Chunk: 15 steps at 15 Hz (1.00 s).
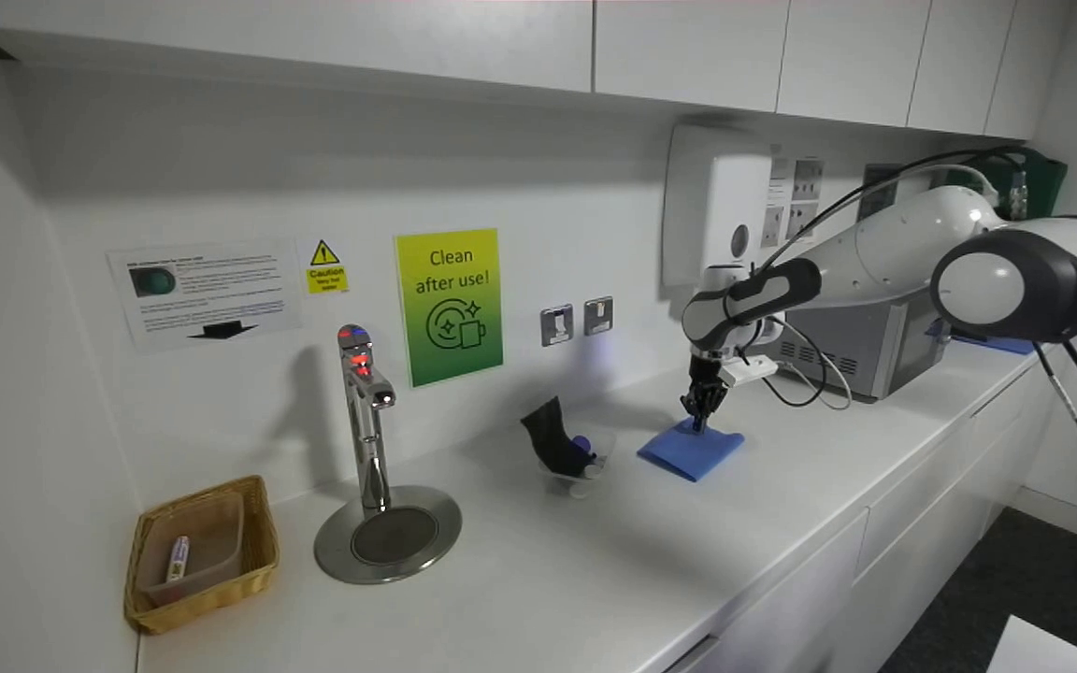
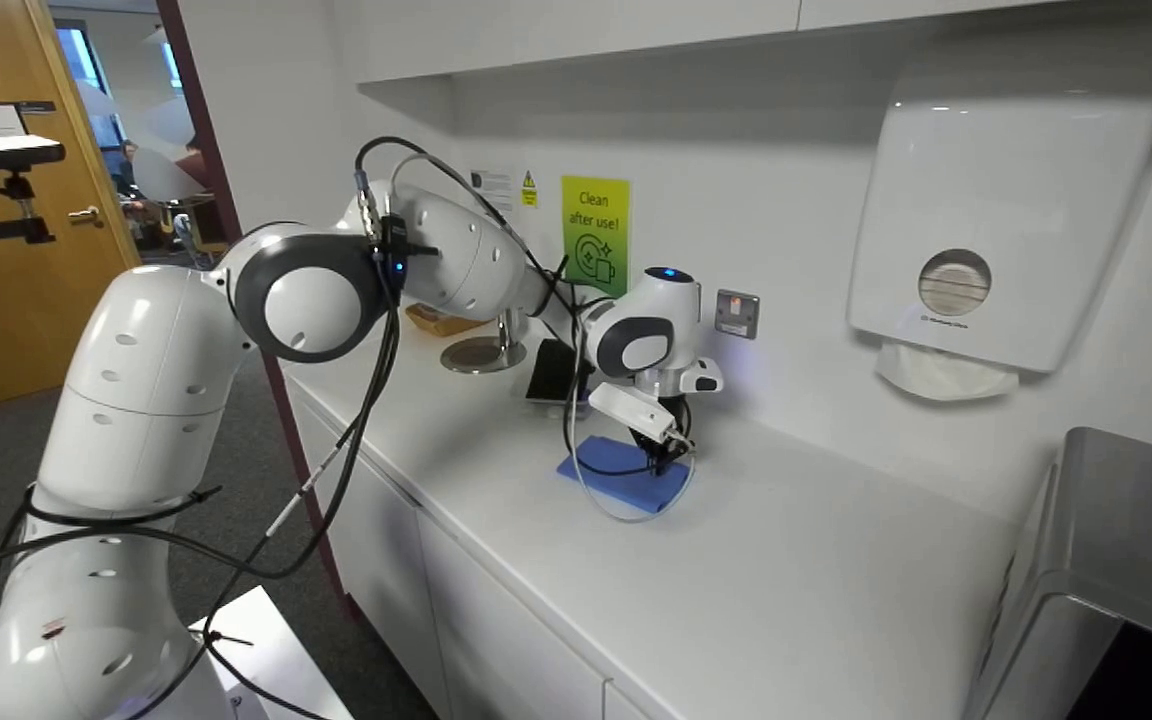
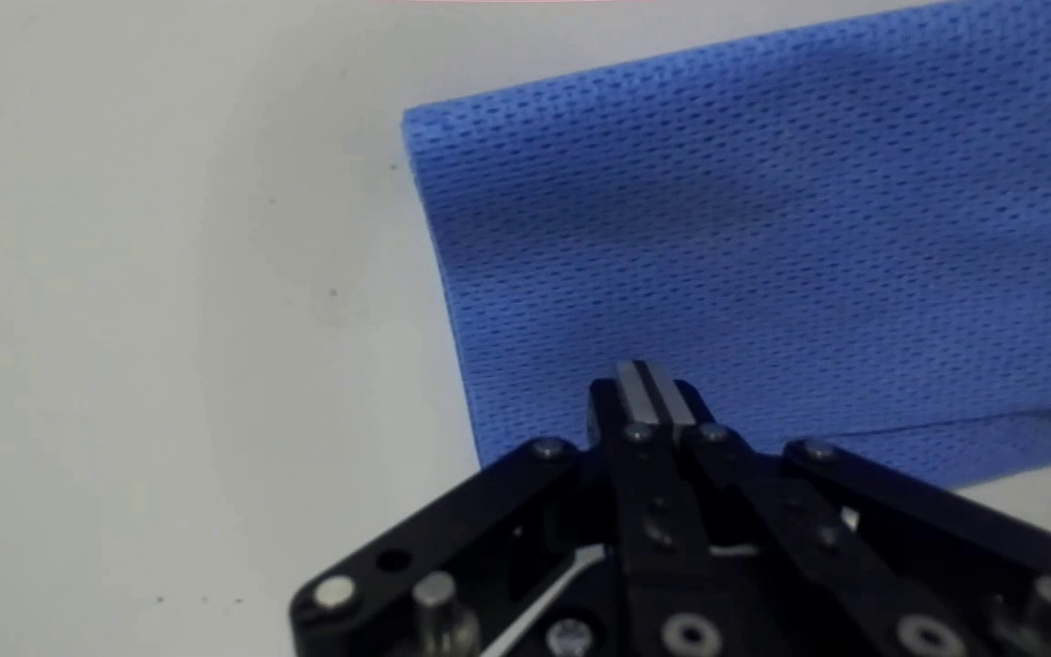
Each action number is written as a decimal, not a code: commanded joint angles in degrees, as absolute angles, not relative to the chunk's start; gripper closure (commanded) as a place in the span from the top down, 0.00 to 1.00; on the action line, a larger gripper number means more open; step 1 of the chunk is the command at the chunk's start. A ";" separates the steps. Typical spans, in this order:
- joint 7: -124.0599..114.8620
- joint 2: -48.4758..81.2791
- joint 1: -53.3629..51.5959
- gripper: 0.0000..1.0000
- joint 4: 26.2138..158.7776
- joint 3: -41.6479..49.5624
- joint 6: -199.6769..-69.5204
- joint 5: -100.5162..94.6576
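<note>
Gripper [image 3: 651, 392] hung over blue cloth [image 3: 763, 255] | jaws met, nothing visibly gripped | tap [image 1: 367, 425] stood well apart from cloth

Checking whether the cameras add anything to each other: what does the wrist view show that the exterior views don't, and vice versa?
Only the wrist view shows the dotted texture of the blue cloth, tiny dark specks on the counter, and, clearly, that the gripper is shut.
Only the exterior views show the tap, wicker basket, wall dispenser and "Clean after use!" sign.
All share cloth, counter and gripper, its tips over the cloth.
</note>
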<state>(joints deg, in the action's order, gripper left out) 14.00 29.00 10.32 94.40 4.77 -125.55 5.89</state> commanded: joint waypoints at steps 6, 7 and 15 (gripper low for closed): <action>13.13 27.80 9.56 0.00 93.13 3.81 -123.65 4.02; 13.25 27.92 9.54 0.00 93.02 3.52 -123.62 4.18; 12.98 28.38 7.80 0.00 93.55 1.61 -122.59 4.27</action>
